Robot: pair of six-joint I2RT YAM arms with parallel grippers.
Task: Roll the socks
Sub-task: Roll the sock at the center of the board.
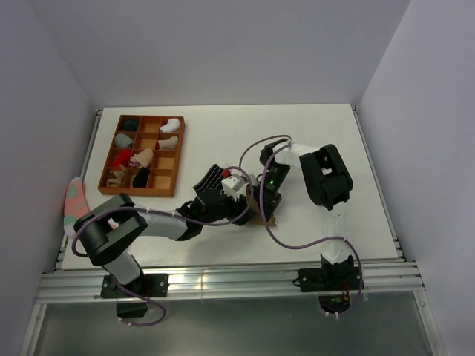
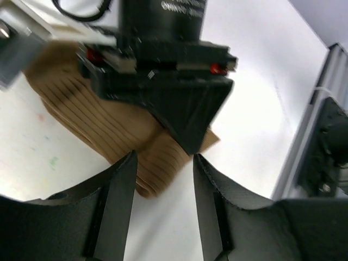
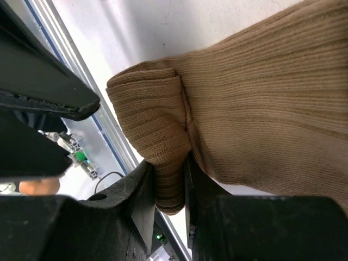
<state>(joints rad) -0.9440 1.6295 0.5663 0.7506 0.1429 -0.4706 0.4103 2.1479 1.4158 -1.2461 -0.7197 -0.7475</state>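
Tan ribbed knit: the tan sock (image 3: 261,98) looks soft, light and limp. I judge it will sag and stretch under a pull rather than keep a shape, though the ribs should give the pads some bite.
Where it lies: flat on the white table (image 1: 334,148), near the middle and a little toward 6 o'clock in the top view, well apart from the wooden tray (image 1: 177,159) at 10 o'clock.
Right claw: the right gripper (image 3: 169,187) is pressed together on a doubled-over end of the sock, with fabric bunched between its fingers. The rest of the sock spreads away toward 2 o'clock in its wrist view.
Left claw: the left gripper (image 2: 163,157) is spread and holds nothing. The sock's folded end sits at 12 o'clock just past its fingertips, in line with the gap; whether it touches them is unclear.
Where to hold: probably at the folded edge, through all the layers, since a pinch on one layer would likely drag only that layer.
Risk: the fold may spring loose if released early.
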